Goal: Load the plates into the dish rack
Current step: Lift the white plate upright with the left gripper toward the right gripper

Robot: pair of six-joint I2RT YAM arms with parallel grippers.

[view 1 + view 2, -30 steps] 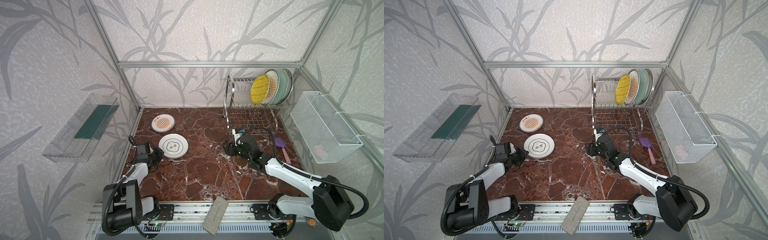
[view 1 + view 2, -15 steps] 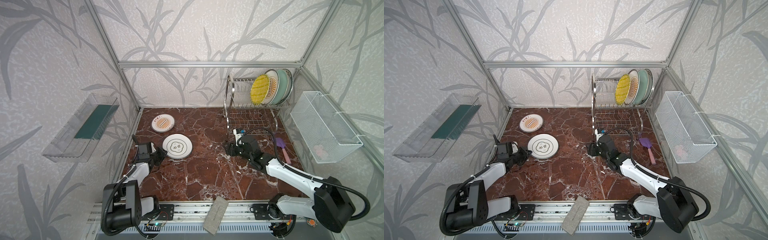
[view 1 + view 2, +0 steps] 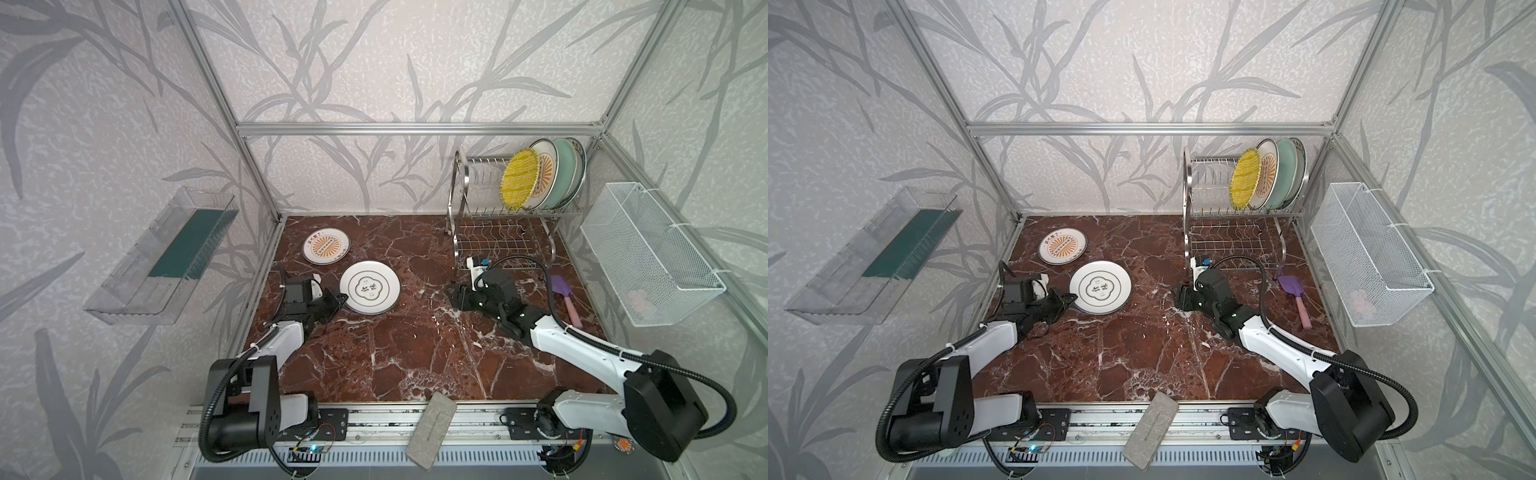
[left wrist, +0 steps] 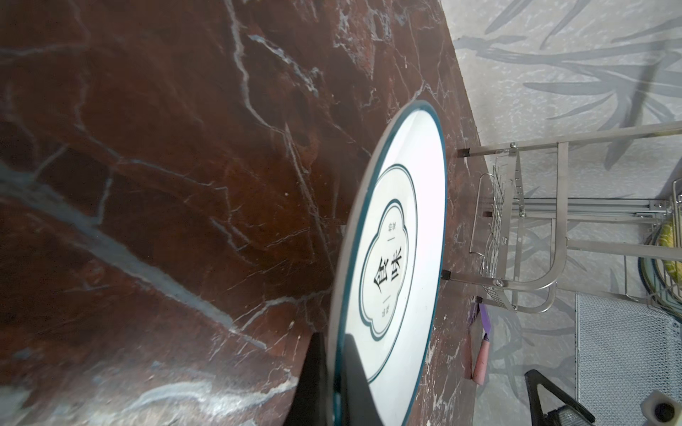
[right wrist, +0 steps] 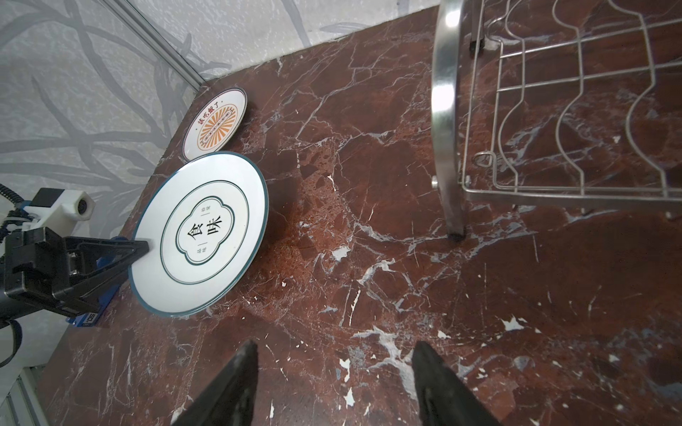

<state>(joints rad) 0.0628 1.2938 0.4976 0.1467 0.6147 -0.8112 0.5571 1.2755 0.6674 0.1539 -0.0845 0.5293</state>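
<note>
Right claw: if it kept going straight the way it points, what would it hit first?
Probably bare marble tabletop; the open right claw points low across it. The ringed plate held by the left claw sits just aside of that line, though depth is unclear.

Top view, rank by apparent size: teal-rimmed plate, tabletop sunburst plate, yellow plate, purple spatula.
1. teal-rimmed plate
2. yellow plate and sunburst plate: alike; the yellow one stands turned in the dish rack, so unranked
3. purple spatula
</note>
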